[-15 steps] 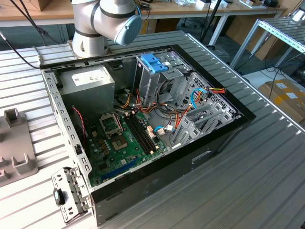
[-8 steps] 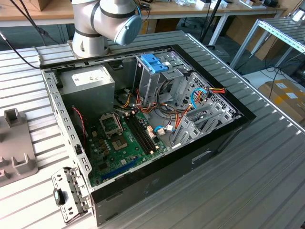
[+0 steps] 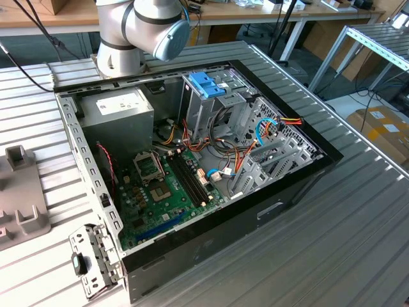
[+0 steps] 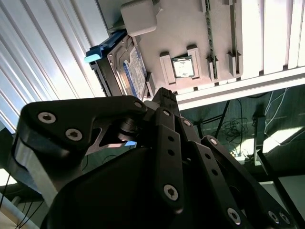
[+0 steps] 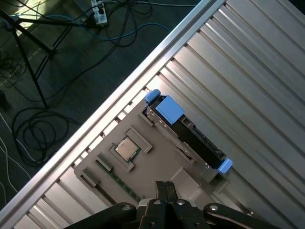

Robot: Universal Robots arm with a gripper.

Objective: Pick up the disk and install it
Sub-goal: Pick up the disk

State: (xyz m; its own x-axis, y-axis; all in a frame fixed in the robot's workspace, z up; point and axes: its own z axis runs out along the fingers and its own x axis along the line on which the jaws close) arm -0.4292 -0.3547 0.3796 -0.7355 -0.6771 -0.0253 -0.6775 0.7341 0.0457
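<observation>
The thin dark disk in its light blue plastic carrier [image 4: 128, 71] sits at one o'clock from the black metal gripper [image 4: 164, 95], whose fingers are together.

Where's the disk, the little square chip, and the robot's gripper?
disk [image 5: 193, 137]: first wrist view, on its dark body.
square chip [image 5: 126, 148]: first wrist view, on its shiny top.
gripper [image 5: 165, 187]: first wrist view, between its fingertips.

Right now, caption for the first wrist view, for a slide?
Gripper, fingers closed, above the grey holder where the disk stands on edge near a processor chip.
</observation>
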